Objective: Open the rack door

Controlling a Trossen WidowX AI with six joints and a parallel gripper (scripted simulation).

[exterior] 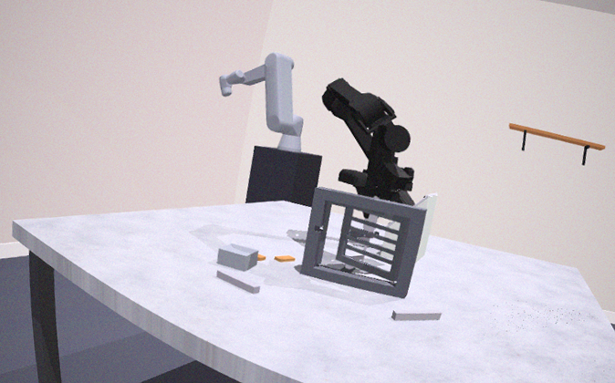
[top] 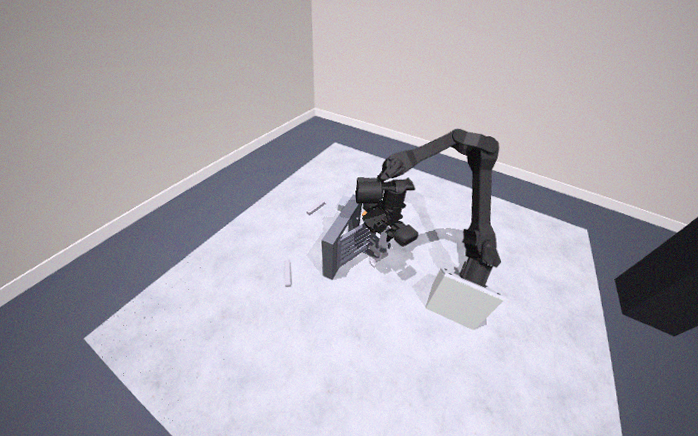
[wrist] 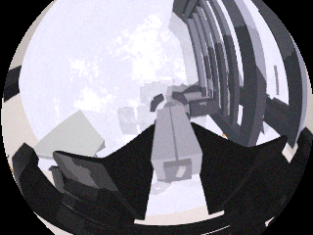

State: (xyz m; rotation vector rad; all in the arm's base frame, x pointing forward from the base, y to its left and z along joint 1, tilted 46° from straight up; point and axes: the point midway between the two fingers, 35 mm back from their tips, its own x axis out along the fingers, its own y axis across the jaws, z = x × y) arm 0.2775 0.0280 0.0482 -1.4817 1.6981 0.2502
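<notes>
The dark grey rack frame stands upright on the table. Its barred door is swung part-way out of the frame on the arm's side; I cannot tell the exact angle. My gripper is shut on the light grey handle, which lies between the two black fingers in the wrist view. A short grey piece reaches from near the handle's far end towards the door. The arm hides much of the grip in the top view. The handle's turn is hard to judge.
A pale panel stands by the arm's base. A grey block, an orange piece and a thin bar lie beside the frame's latch side. Another bar lies beyond the hinge side.
</notes>
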